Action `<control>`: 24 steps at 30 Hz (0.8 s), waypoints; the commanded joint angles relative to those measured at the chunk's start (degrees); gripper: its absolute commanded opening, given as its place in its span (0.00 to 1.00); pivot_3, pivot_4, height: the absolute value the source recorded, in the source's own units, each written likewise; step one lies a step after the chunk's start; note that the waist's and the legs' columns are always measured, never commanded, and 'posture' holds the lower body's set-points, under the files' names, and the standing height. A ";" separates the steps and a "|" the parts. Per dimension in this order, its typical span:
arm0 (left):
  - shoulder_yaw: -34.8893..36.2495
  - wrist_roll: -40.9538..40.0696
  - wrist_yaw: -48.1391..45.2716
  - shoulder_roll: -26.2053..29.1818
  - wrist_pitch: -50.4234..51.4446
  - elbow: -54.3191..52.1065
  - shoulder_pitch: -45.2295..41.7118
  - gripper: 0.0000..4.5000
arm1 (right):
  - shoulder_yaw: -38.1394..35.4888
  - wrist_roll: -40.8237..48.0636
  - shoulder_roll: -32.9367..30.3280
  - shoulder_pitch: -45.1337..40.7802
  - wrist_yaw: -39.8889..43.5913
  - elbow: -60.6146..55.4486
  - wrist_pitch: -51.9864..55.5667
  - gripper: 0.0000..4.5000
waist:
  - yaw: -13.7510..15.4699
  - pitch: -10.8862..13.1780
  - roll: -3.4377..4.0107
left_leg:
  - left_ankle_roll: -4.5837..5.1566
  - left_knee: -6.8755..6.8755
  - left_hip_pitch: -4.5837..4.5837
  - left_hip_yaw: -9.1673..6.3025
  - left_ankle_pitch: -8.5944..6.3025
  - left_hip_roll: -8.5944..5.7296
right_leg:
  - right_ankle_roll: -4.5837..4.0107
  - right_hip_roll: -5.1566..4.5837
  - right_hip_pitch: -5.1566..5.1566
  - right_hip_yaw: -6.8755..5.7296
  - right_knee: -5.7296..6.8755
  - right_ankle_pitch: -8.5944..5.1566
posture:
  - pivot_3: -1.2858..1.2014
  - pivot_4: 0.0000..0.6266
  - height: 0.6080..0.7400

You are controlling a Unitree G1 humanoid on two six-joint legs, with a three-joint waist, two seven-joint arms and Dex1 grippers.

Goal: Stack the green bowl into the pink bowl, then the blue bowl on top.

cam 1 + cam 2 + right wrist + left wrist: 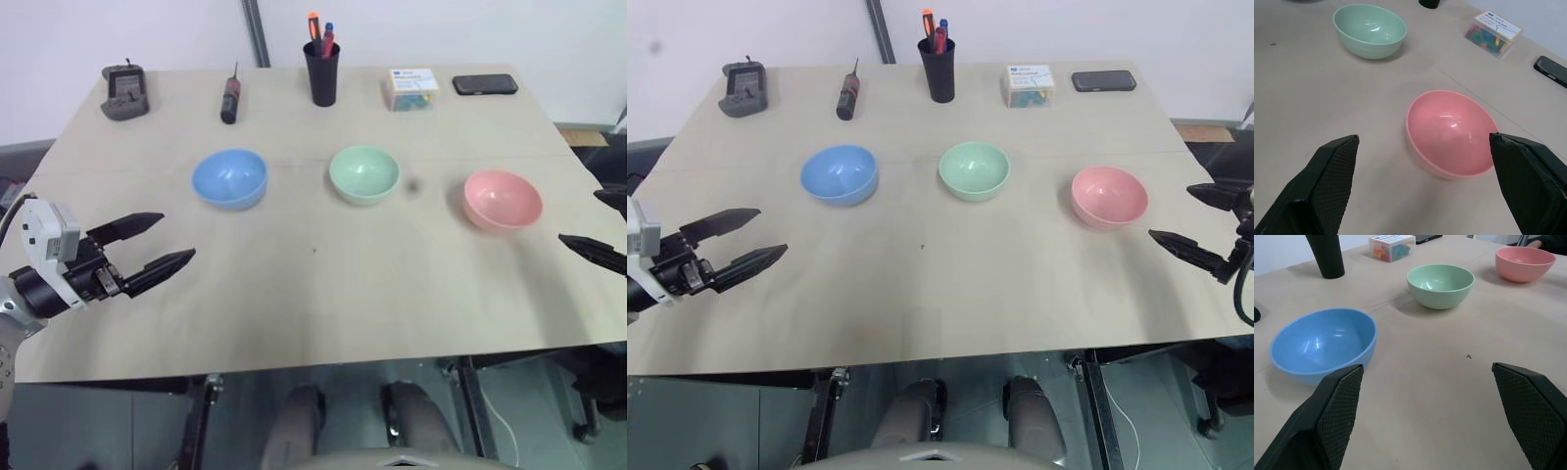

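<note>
Blue bowl (229, 178): upright on the table (323, 304), left of centre in the head view, empty.
Green bowl (363, 174): centre of the frame, upright, apart from the other two.
Pink bowl (502, 199): right of centre, upright, empty.
Row: blue, green, pink from left to right, none touching.
Left gripper (162, 245): left edge of the frame, over the table's left side, jaws spread wide and empty, short of the blue bowl.
Right gripper (1190, 221): right edge of the frame, jaws spread wide and empty, just beside the pink bowl, not touching.
Back of table: remote (125, 94), screwdriver (231, 98), black pen cup (321, 71), clip box (411, 87), phone (485, 84).
</note>
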 commanded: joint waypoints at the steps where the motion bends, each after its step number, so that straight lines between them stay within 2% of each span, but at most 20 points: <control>1: -0.75 0.26 0.58 0.08 0.16 -1.66 -1.48 0.99 | 0.72 -1.11 0.55 -1.09 -1.12 -0.90 -1.01 1.00 | 0.01 0.00 0.00 | 0.00 0.00 0.00 0.00 0.00 0.00 | 0.00 0.00 0.00 0.00 0.00 0.00 | 0.52 0.24 1.00; 6: -5.43 0.06 1.39 -2.20 -0.31 -4.77 -4.74 0.99 | 10.30 -5.29 4.44 -7.52 -7.10 -0.21 -2.32 1.00 | -0.08 0.00 -0.02 | -0.01 0.04 0.01 0.01 0.01 0.00 | 0.01 0.00 0.00 0.01 0.02 0.01 | 0.52 0.24 1.00; 11: -12.60 -0.87 0.90 -5.93 -1.39 -9.30 -8.78 0.99 | 23.25 -15.47 8.73 -18.54 -13.41 8.49 -5.10 1.00 | -0.22 0.01 -0.01 | -0.01 0.04 0.01 0.08 0.01 -0.01 | 0.00 0.00 -0.03 0.08 0.08 0.02 | 0.52 0.24 1.00; 19: -20.51 -1.71 0.39 -9.21 -0.87 -14.03 -16.29 0.99 | 35.12 -22.38 16.25 -30.50 -13.14 23.21 -6.92 1.00 | -0.19 0.01 -0.02 | -0.02 0.04 -0.10 0.01 0.01 -0.04 | -0.01 0.00 -0.15 0.04 0.16 0.03 | 0.52 0.24 1.00; 23: -21.04 -2.35 0.96 -9.52 -0.31 -15.10 -17.45 1.00 | 37.22 -24.39 18.03 -34.14 -12.60 28.87 -8.02 0.79 | -0.26 0.01 -0.02 | -0.01 0.04 -0.12 0.06 0.01 -0.06 | -0.01 -0.02 -0.18 0.07 0.15 0.03 | 0.52 0.24 1.00; 24: -20.90 -2.55 1.14 -9.52 -0.19 -15.35 -17.25 1.00 | 37.42 -24.77 18.20 -34.57 -12.31 29.49 -8.75 0.66 | -0.26 0.01 -0.01 | -0.01 0.04 -0.13 0.05 0.01 -0.06 | -0.01 -0.02 -0.19 0.07 0.16 0.03 | 0.52 0.24 1.00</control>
